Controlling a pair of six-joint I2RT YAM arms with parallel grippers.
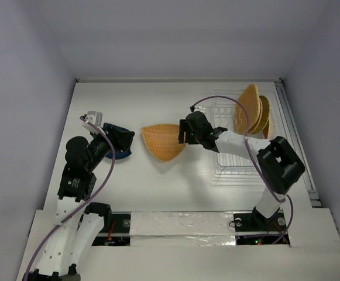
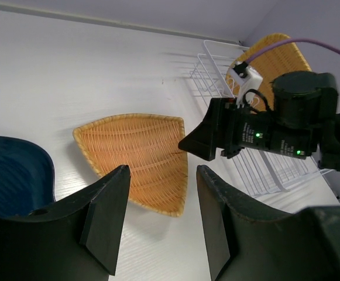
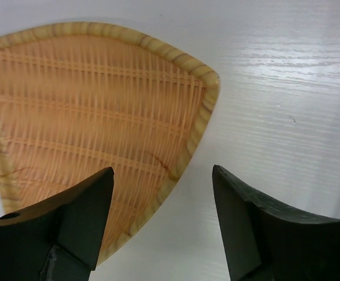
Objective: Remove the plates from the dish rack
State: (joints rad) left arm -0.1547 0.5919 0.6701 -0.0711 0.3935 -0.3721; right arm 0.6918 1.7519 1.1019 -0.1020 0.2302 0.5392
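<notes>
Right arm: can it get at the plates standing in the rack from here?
Probably yes. The right gripper is open and empty by the triangular plate; the standing plates in the dish rack are on its own side, nothing visible between.

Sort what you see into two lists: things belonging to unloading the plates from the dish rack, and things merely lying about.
Job: dish rack; upright plates in it; triangular plate; blue dish.
Lying about: purple cables; silver tape.
</notes>
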